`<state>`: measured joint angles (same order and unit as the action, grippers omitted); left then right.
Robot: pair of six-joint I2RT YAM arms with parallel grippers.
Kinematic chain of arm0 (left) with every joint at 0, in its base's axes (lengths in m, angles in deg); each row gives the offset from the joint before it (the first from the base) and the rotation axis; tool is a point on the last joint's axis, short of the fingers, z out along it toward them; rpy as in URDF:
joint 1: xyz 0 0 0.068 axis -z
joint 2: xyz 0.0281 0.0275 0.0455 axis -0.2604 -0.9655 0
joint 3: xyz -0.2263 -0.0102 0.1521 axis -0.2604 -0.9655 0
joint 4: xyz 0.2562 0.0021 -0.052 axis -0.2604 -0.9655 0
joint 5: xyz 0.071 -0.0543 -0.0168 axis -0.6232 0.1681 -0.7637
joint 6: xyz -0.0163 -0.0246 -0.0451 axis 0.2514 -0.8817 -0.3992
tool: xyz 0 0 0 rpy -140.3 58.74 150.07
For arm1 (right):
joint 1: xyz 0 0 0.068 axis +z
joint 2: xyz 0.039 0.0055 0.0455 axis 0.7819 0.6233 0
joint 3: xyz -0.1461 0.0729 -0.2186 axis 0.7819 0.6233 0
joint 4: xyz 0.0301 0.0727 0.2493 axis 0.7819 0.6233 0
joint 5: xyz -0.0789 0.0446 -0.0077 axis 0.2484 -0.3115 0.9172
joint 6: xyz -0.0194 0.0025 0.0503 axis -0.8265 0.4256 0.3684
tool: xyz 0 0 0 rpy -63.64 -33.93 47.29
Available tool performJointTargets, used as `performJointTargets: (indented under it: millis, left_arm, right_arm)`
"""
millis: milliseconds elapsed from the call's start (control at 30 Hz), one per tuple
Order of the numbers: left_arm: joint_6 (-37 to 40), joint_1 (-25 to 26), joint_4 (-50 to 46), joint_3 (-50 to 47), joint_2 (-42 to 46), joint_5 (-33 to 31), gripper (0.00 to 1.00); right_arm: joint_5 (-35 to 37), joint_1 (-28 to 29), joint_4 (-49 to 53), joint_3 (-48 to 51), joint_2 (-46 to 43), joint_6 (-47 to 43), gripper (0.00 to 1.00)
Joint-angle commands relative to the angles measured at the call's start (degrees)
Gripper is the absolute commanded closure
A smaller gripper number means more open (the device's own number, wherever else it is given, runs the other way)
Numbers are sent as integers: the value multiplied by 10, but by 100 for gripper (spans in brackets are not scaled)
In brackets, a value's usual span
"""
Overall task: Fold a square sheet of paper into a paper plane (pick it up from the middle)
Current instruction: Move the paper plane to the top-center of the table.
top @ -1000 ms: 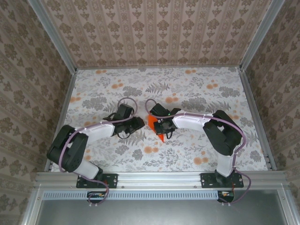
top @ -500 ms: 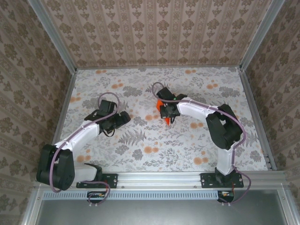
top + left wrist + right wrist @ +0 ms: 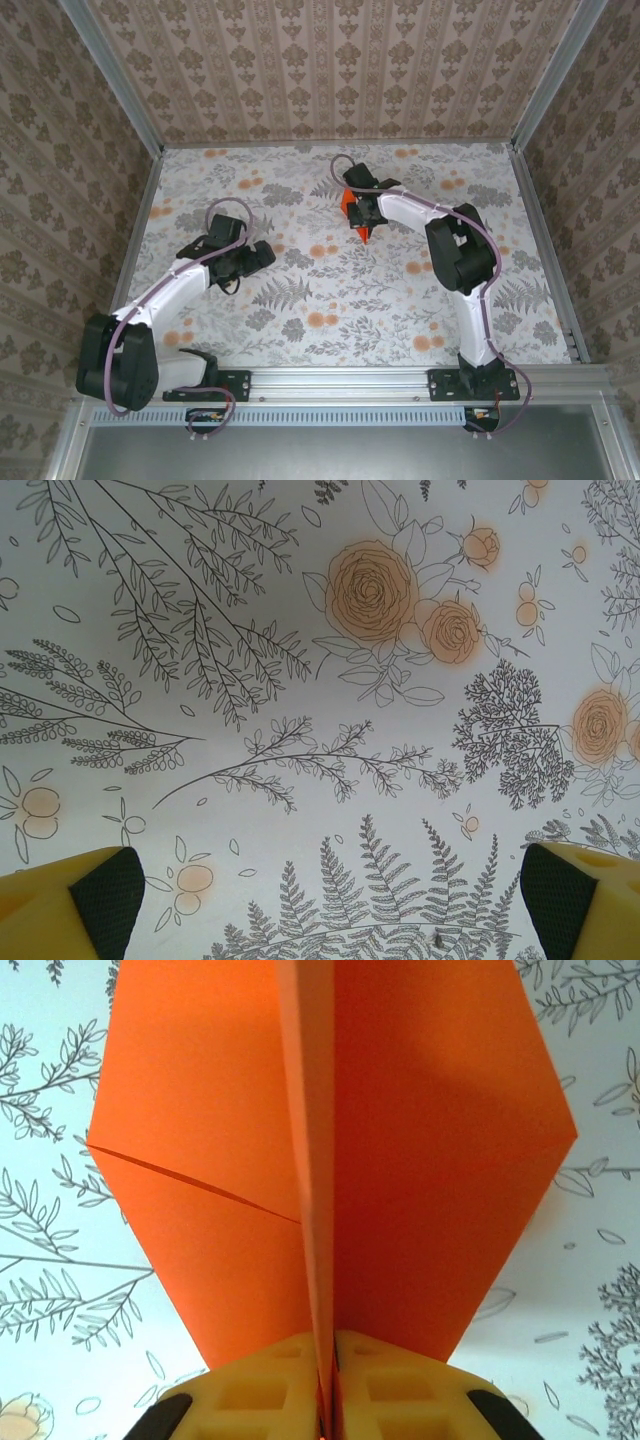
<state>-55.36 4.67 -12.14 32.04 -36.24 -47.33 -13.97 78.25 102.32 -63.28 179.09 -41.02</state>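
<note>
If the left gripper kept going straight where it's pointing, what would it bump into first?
Probably the flowery tablecloth. The left gripper is open and aims at bare cloth; how far off is unclear.

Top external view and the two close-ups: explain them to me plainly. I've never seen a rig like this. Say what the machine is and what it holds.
The machine is a left arm and a right arm, bolted at the near edge. The overhead picture looks down from above and behind them; the other two come from cameras on each wrist. A flower-printed tablecloth lies under them. The right gripper is shut on the centre crease of the orange paper plane, its flaps spread to both sides. The left gripper is open over bare cloth, holding nothing.
</note>
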Motion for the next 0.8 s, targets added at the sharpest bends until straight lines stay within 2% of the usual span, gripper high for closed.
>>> performJointTargets:
  millis: [0,300,467,633,767]
  left_arm:
    - [13,-5,-10,15,-9,-2,0]
    - [14,-5,-14,17,-11,-2,0]
    - [32,-9,-33,43,-11,-27,0]
    - [90,-23,-64,103,-12,-102,0]
    - [135,-54,-53,124,-7,-156,0]
  right_arm:
    - [7,-2,27,-19,24,-12,85]
    - [6,-2,31,-21,39,-6,83]
    - [11,-1,48,-31,1,6,79]
    - [29,-1,67,-27,-97,29,61]
    - [78,-3,41,22,-192,40,36]
